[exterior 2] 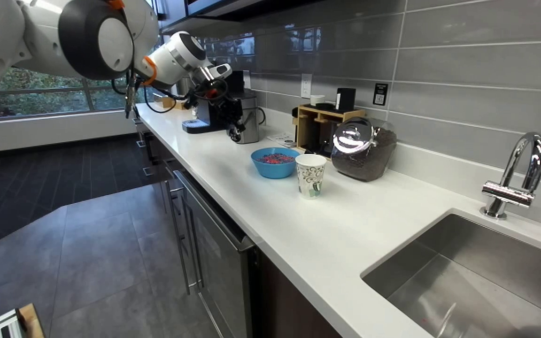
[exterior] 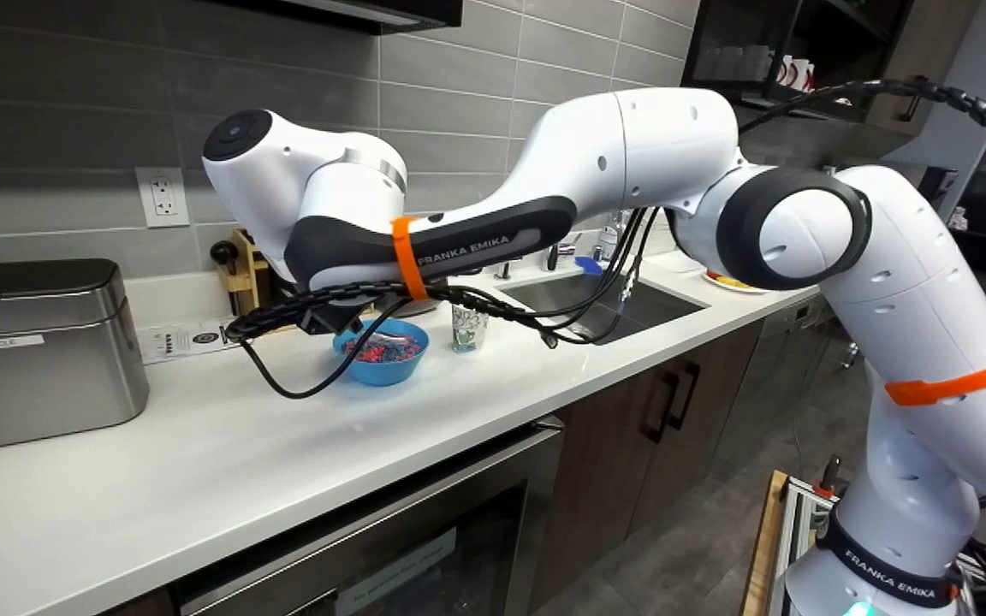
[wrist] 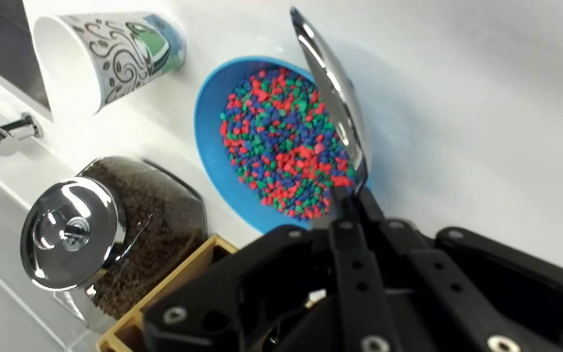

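Note:
My gripper (wrist: 357, 200) is shut on a shiny metal spoon (wrist: 333, 93), holding it by the end of its handle next to the head. The spoon head is turned on its side, seen nearly edge-on, and shows over the rim of a blue bowl (wrist: 208, 137). The bowl holds small red, green and blue bits (wrist: 281, 142) and stands upright on the counter. The bowl also shows in both exterior views (exterior: 386, 373) (exterior 2: 274, 172). In an exterior view the gripper (exterior 2: 236, 133) is beyond the bowl, above the counter; the spoon is not clear there.
A patterned paper cup (exterior 2: 310, 176) stands beside the bowl. A lidded jar of dark grounds (exterior 2: 364, 152) and a wooden organizer (exterior 2: 301, 129) stand near the wall. A steel bin (exterior: 39, 368), a coffee machine (exterior 2: 209, 112), a sink (exterior 2: 421, 244) and a faucet (exterior 2: 510, 188) are along the counter.

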